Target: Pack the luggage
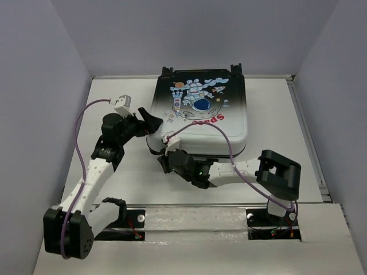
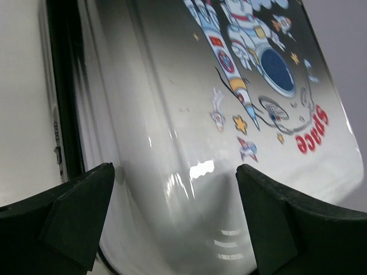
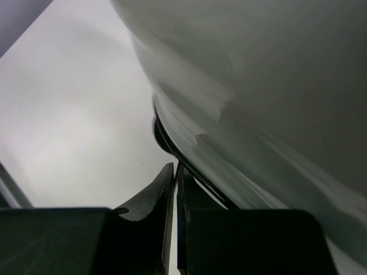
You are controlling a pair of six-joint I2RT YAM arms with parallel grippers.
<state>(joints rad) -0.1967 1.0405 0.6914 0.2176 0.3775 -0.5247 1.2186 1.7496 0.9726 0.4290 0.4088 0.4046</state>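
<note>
The luggage (image 1: 200, 114) lies flat and closed on the white table (image 1: 109, 177), its astronaut and red "Space" print facing up. My left gripper (image 1: 150, 121) is open at its near left corner; in the left wrist view the fingers straddle the glossy white shell (image 2: 189, 114) with the left gripper (image 2: 175, 169) just above it, and the dark seam (image 2: 60, 103) runs along the left side. My right gripper (image 1: 166, 157) is shut and low at the near left edge. In the right wrist view the right gripper (image 3: 175, 167) points at the black seam (image 3: 163, 134) under the shell (image 3: 258, 86), with nothing visible between the fingers.
Grey walls close in the table on the left, back and right. A raised rail (image 1: 309, 137) runs along the table's right edge. Purple cables (image 1: 223, 134) loop over both arms, one across the luggage's near part. Bare table (image 3: 74, 114) lies left of the suitcase.
</note>
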